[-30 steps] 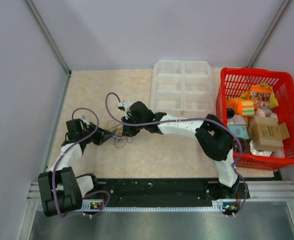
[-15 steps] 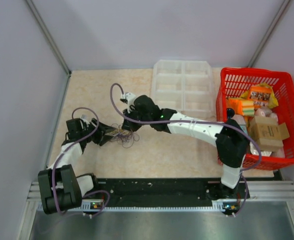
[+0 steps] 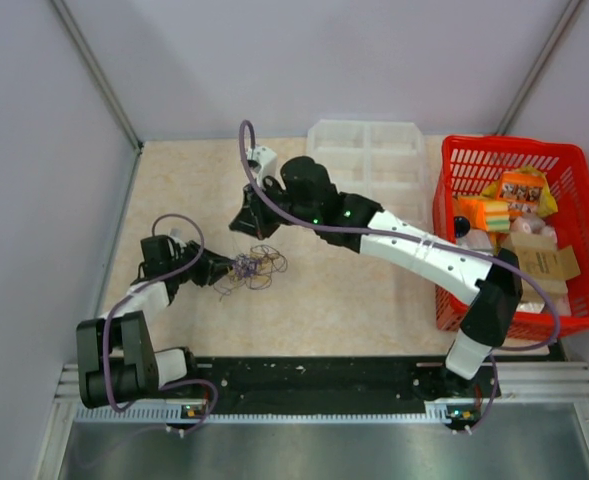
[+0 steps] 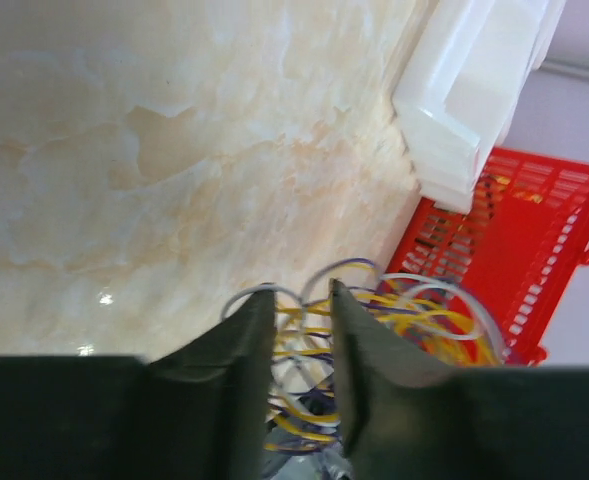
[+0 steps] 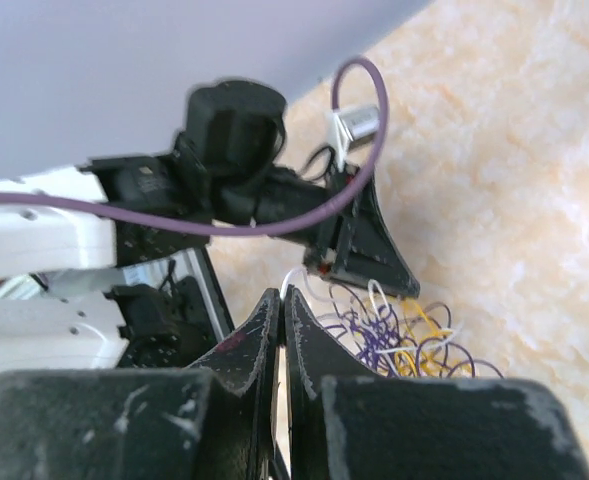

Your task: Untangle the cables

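The cables (image 3: 256, 267) lie in a small loopy tangle on the pale marbled tabletop (image 3: 324, 310), left of the middle and well apart from the containers on the right. The strands are very thin, mostly dark purple, with some yellow and whitish ones mixed in.

The left pincer (image 3: 229, 270) reaches in low from the left, and its tip meets the left edge of the tangle. From its own wrist camera the left pincer (image 4: 302, 297) shows only a narrow gap between the two dark fingers (image 4: 244, 370). Yellow and purple strands of the cables (image 4: 424, 320) run through that gap, so it is closing on the tangle.

The right arm stretches from its base at the near right across to the far left. The right pincer (image 3: 242, 224) is raised high above the tangle. Seen from its wrist, the right pincer (image 5: 280, 297) has its fingers pressed together. A whitish strand curls right at the tip, but I cannot tell whether it is caught between them. Past the tip the cables (image 5: 394, 345) spread on the tabletop, purple loops with yellow among them.

A lavender hose (image 3: 242, 150) arches up off the right wrist. At the far edge stands a clear plastic tray (image 3: 366, 165) with compartments. Just to its right is a red basket (image 3: 514, 147) full of packets and boxes.
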